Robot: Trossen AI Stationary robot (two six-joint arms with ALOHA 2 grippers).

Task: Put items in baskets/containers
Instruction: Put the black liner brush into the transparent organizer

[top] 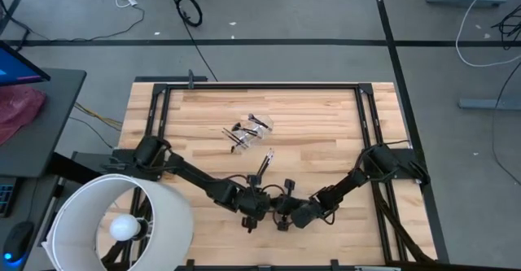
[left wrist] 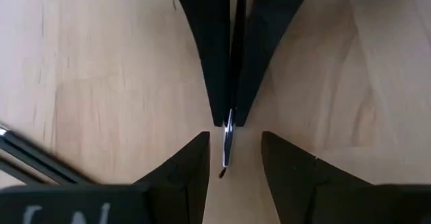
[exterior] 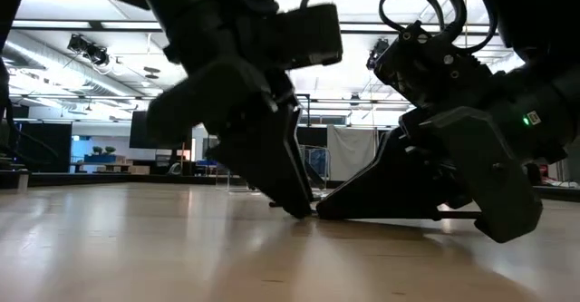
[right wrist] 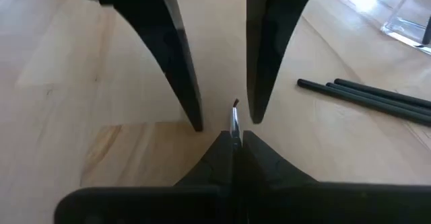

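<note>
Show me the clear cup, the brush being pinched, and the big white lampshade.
clear cup (top: 259,125), high view, its rim.
brush (right wrist: 234,124), right wrist view, silver ferrule.
lampshade (top: 167,214), high view, white outer wall.

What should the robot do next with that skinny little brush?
Probably lift it. The right gripper is shut on the makeup brush down at the table, while the left gripper stands open around its tip, and the clear cup sits farther away.

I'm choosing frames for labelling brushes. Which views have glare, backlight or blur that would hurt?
Low view: both arms are backlit black shapes, the near table blurred. High view: evenly lit; the cup shows only as glints. Left wrist view: the fingers are soft, the brush a glinting sliver. Right wrist view: glare washes the cup.
</note>
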